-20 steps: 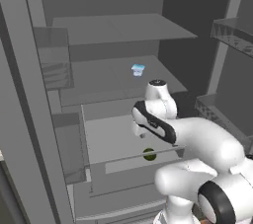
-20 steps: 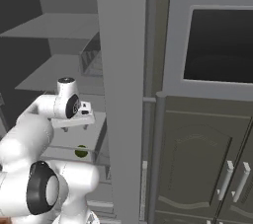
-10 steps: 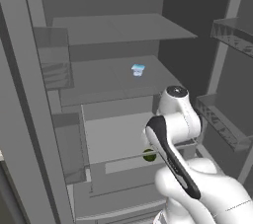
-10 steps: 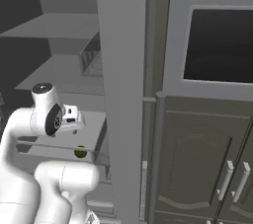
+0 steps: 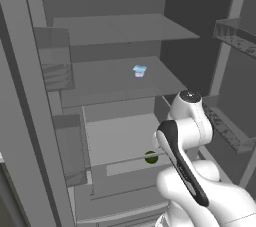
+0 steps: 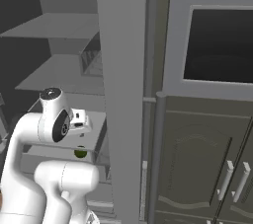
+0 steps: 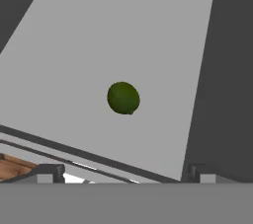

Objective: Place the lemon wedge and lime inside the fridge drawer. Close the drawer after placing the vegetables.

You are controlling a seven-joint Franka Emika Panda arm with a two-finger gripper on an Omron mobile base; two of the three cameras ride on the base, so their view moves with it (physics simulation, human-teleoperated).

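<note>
Right, I'm looking straight down the hand camera and the lime (image 7: 123, 97) sits on the pale floor of the fridge drawer (image 7: 59, 55), loose, nothing touching it. That puts 1 of the 2 vegetables inside already, by my reading. No yellow-green sliver shows on the drawer floor, so I can't say where the lemon wedge is.

The gripper (image 7: 123, 174) hangs above the drawer's front edge, its 2 tips spread wide apart, 1 toward each side of the frame, and nothing between them. It's open and empty.

Now the relation that matters: the lime lies ahead of the tips, deeper into the drawer than the front edge, roughly on the centre line between the fingers. It's round, so there's no long axis to line up on. The drawer's side wall rises dark to the right of the lime, well apart from it.

From the left base camera the lime (image 5: 151, 158) sits just behind the drawer's lighter front panel (image 5: 135, 167), near its right end, with the white arm (image 5: 187, 136) just to its right. The right base camera shows the lime (image 6: 80, 153) below the wrist.

My judgement: if the wedge isn't in yet, I need to fetch it; otherwise the front panel is what I push next.
</note>
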